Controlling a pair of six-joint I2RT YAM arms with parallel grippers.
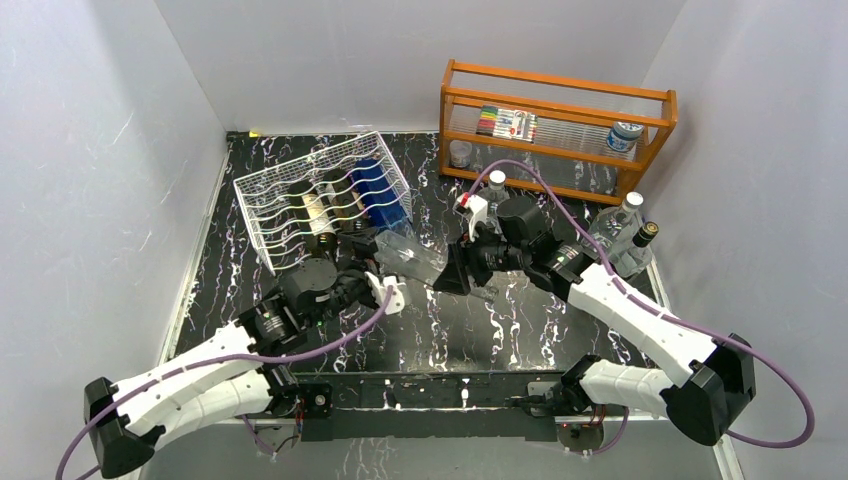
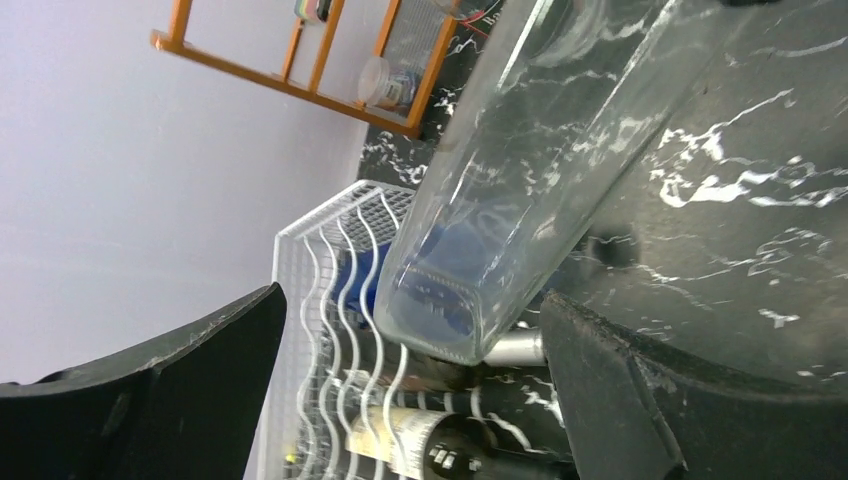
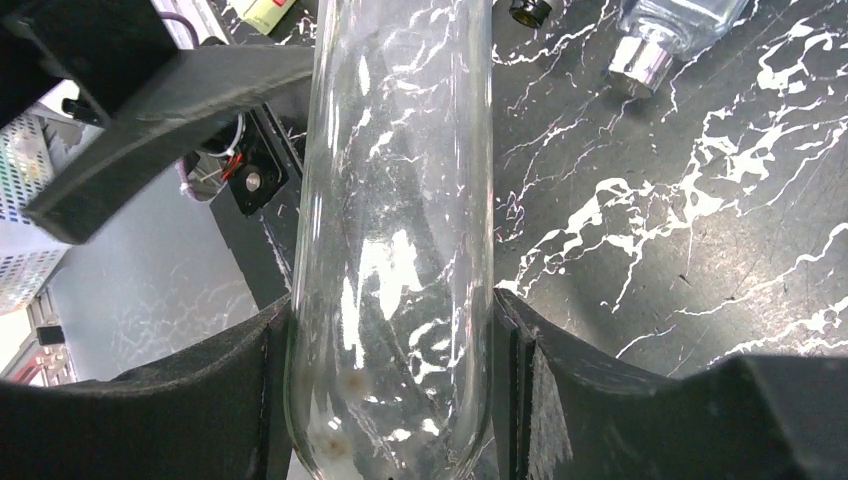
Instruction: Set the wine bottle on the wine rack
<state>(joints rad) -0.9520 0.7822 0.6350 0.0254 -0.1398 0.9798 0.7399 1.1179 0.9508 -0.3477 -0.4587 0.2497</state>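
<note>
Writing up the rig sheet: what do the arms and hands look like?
The left arm and right arm have white link shells and black joint housings. A purple cable loops loosely along each. The left hand and right hand each have two broad matte black fingers, lightly scuffed at the edges. No readable markings show.

Left gripper (image 2: 415, 312), jaws wide apart, both black fingers (image 2: 190, 390) clear of the clear glass bottle (image 2: 520, 170). The bottle's squarish base hangs between them, tilted, above the black marbled table (image 2: 740, 200). Behind the base: white wire wine rack (image 2: 320, 260) holding a blue bottle (image 2: 362, 275) and a dark labelled bottle (image 2: 420, 445) lying in its cradles. Upper left: orange wooden shelf (image 2: 300, 80).
</note>
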